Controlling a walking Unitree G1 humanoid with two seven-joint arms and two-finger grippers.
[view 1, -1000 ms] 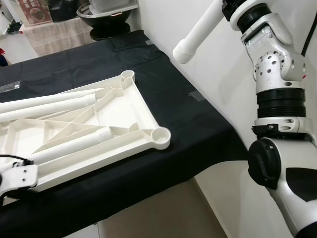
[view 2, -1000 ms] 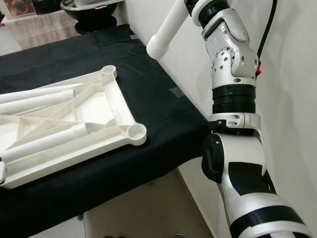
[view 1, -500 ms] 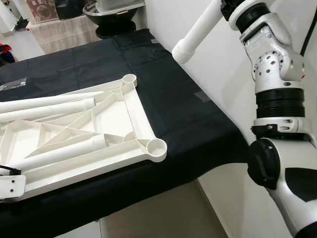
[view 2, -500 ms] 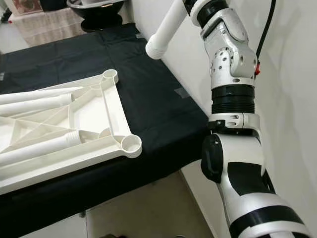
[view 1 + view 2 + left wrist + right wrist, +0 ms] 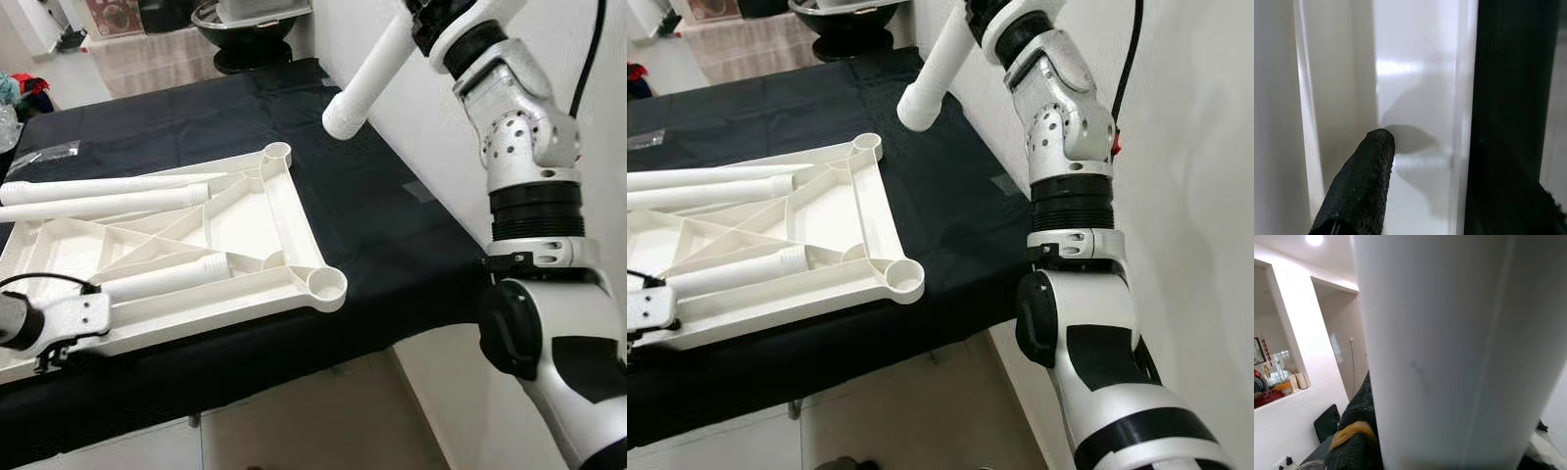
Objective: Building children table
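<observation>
Black cloth (image 5: 323, 186) covers the work surface beside a white wall, and on it lies the white plastic table top (image 5: 265, 220), underside up, with ribbed bracing and round leg sockets at its corners. From the left eye, three loose white legs (image 5: 108, 191) rest across the top's ribs, and the right arm rises bent at the elbow, lifting a fourth white table leg (image 5: 367, 73) high over the cloth's far edge, ribbed end pointing down toward the table. The left gripper's white wrist (image 5: 49, 318) sits at the near rim of the top. From the right eye, the same arm and raised leg (image 5: 936, 64) stand against the wall, with a dark bowl-shaped object (image 5: 847, 15) beyond the cloth. At the left wrist, one black textured finger (image 5: 1359, 186) presses on white plastic, the other a dark shape alongside; whether they clamp the rim cannot be told. At the right wrist, the leg (image 5: 1449, 347) runs close past the lens, clamped between black fingers (image 5: 1356, 435). No writing is legible.
</observation>
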